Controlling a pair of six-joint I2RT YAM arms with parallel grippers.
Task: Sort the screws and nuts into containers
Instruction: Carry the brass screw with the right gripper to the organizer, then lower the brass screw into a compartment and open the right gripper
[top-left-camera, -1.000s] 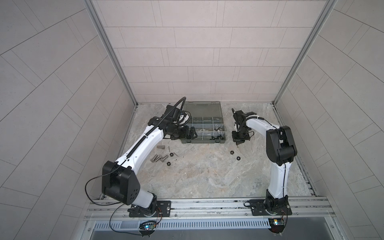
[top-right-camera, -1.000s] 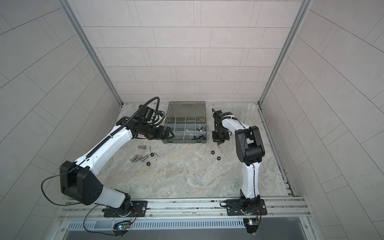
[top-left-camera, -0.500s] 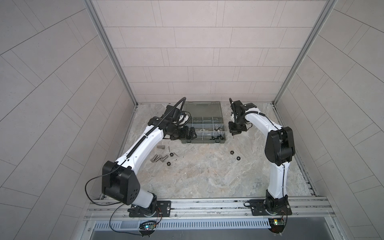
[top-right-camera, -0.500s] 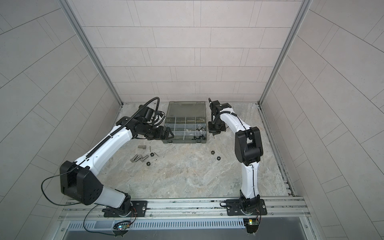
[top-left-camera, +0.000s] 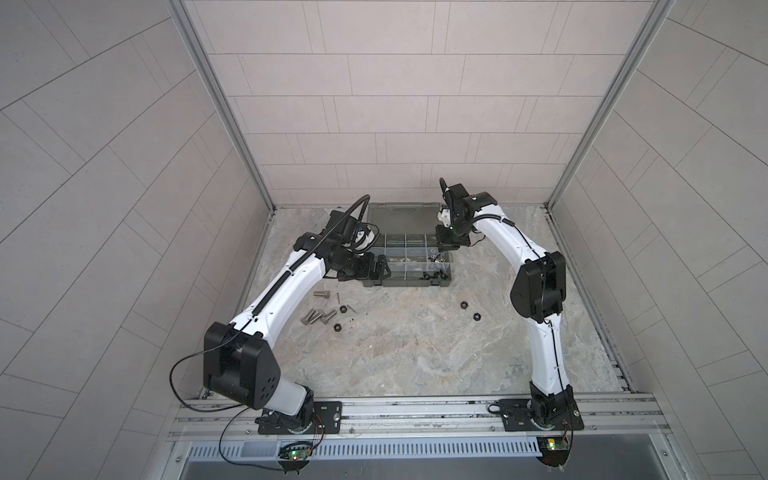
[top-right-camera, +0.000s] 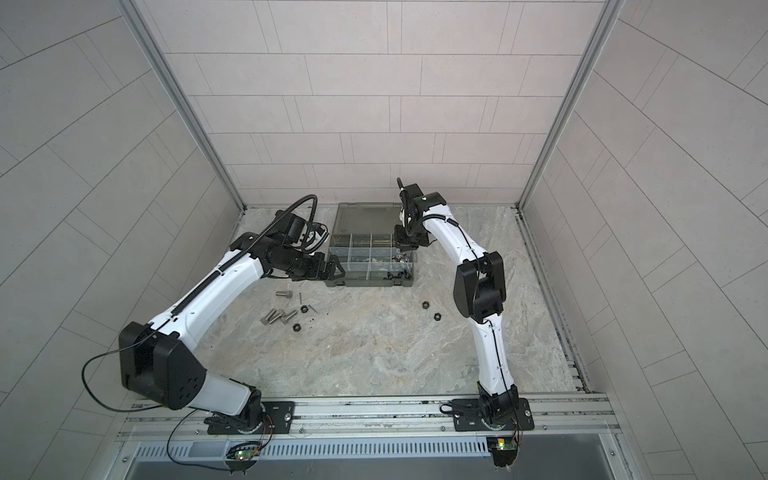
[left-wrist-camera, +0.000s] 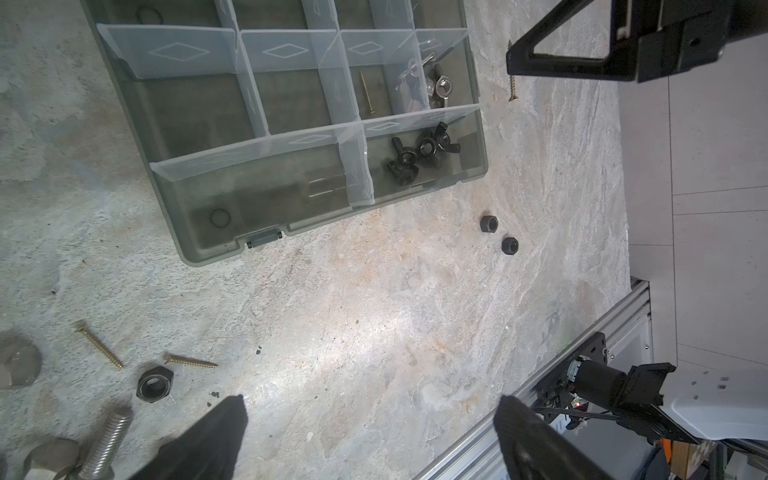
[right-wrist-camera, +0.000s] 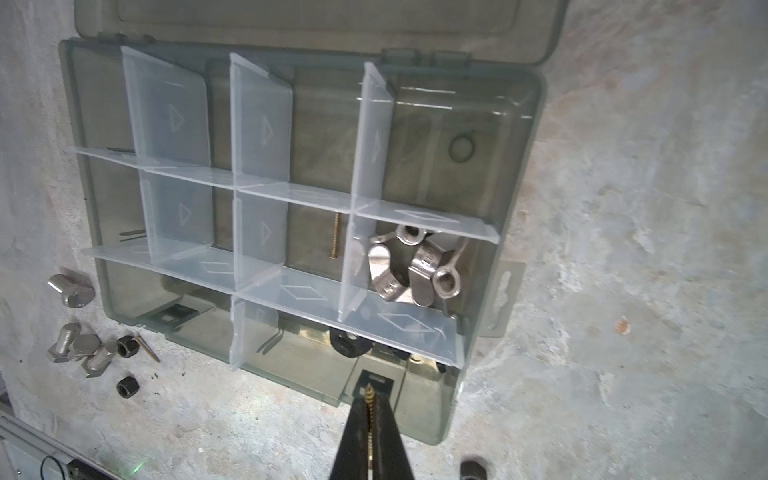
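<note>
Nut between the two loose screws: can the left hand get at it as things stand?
Probably yes. The left hand is open and empty, and the nut lies uncovered close by, with nothing between them.

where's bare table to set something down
Biggest free patch: table between the bolt cluster, the two lone hex nuts and the front rail. Also bare beyond the right arm. Crowded: front-left of the organizer case, around that cluster and left end effector.
</note>
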